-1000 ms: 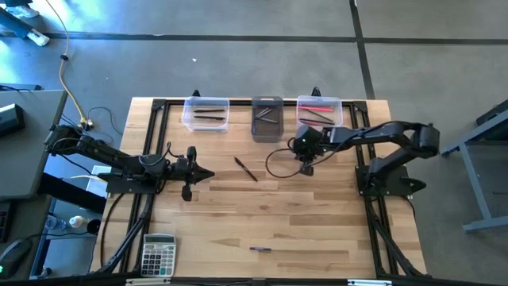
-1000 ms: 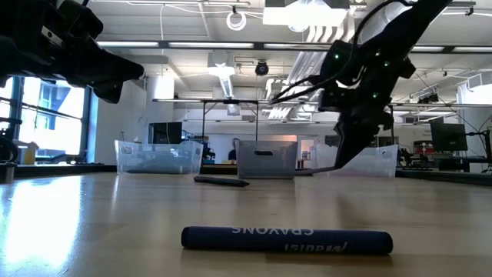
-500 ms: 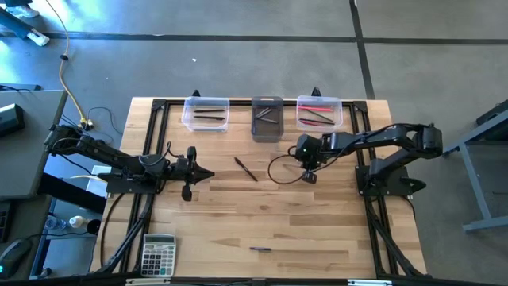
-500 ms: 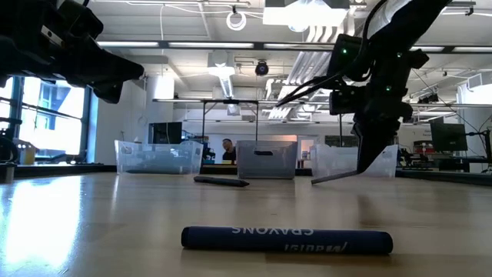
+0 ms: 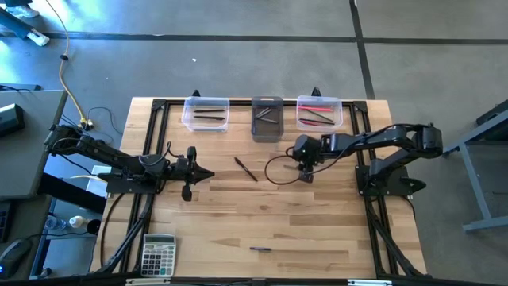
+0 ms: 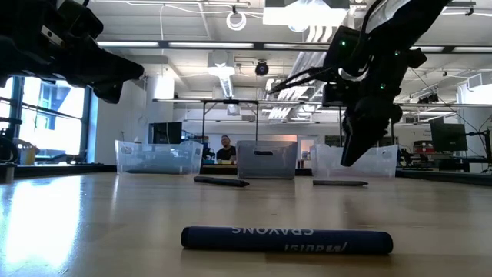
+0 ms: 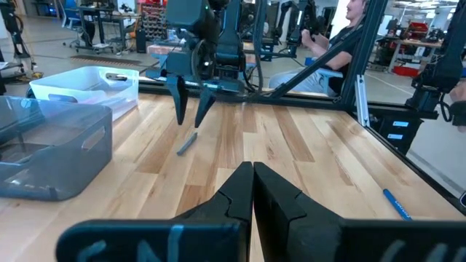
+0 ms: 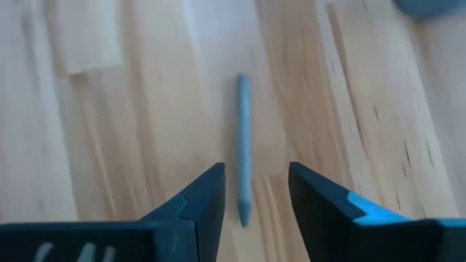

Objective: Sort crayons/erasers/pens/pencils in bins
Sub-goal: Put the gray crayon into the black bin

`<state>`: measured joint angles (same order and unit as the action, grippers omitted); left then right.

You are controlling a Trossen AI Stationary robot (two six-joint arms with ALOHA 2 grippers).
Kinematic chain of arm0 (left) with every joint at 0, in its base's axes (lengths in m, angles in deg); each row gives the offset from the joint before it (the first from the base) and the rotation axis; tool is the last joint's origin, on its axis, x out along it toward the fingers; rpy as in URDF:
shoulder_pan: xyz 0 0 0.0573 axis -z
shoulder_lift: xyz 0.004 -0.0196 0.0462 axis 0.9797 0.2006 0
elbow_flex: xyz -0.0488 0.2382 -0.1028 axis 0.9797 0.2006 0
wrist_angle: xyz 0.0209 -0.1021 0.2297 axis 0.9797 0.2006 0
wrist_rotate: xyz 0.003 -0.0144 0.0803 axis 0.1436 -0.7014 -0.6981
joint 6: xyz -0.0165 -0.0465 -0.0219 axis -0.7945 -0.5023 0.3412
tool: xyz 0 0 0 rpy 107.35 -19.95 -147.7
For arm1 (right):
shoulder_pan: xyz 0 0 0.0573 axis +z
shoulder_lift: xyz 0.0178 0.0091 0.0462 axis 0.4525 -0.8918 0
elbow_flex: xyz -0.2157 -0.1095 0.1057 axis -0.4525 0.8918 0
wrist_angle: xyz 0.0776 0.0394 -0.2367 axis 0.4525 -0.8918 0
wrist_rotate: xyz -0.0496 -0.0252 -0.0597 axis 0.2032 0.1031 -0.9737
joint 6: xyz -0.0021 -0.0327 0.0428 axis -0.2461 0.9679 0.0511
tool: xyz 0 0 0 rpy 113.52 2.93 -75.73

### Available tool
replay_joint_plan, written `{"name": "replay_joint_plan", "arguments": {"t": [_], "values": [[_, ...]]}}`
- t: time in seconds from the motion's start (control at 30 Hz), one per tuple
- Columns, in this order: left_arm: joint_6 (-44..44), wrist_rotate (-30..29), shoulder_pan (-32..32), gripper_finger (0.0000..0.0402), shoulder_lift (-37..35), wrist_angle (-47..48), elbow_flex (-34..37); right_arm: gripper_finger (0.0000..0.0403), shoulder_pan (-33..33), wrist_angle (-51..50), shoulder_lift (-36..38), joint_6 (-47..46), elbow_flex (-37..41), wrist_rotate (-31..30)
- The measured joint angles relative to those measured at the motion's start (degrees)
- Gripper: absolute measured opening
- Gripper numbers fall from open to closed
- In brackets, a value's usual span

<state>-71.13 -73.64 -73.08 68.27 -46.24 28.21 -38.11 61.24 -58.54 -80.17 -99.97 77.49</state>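
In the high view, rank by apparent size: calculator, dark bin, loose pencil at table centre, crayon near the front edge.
1. Calculator and dark bin: look about alike, so not ranked.
2. Pencil.
3. Crayon, smallest.

- Three bins stand in a row along the table's far edge: a clear bin (image 5: 205, 114) on the left, a dark smoky bin (image 5: 267, 119) in the middle and a clear bin (image 5: 319, 112) on the right, each holding a few sticks; red ones show in the right bin.
- A grey pencil (image 8: 243, 148) lies flat on the wood, near the right bin.
- A dark pencil (image 5: 245, 169) lies at a slant near the table's middle.
- A dark blue crayon (image 6: 286, 239), lettered "CRAYONS", lies flat near the front edge.
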Motion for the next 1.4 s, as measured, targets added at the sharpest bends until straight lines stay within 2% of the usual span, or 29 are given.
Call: {"name": "replay_joint_plan", "arguments": {"t": [0.13, 0.47, 0.6, 0.97, 1.23, 1.4], "values": [[-0.02, 0.0, 0.02, 0.0, 0.0, 0.01, 0.0, 0.0148, 0.0, 2.27, -1.17, 4.5, -0.02, 1.27], [-0.02, 0.51, 0.02, 0.0, 0.0, 0.02, 0.0, 0.0147, 0.0, 4.67, -8.22, 4.31, -0.17, -1.08], [0.0, 0.55, 0.0, 0.0, 0.0, 0.0, 0.0, 0.0124, 0.04, 4.78, -9.27, 3.51, -0.31, -1.08], [-0.01, 0.55, 0.0, 0.0, 0.0, 0.0, 0.0, 0.0021, -0.03, 4.21, -9.46, 3.51, -0.2, -0.98], [0.0, 0.56, 0.0, 0.0, 0.0, 0.0, 0.0, 0.0013, 0.0, 4.17, -7.98, 3.17, -0.07, 0.34], [-0.02, 0.56, 0.0, 0.0, 0.0, 0.01, 0.0, 0.0013, 0.09, 3.01, -3.69, 2.36, 0.19, 2.08]]}}
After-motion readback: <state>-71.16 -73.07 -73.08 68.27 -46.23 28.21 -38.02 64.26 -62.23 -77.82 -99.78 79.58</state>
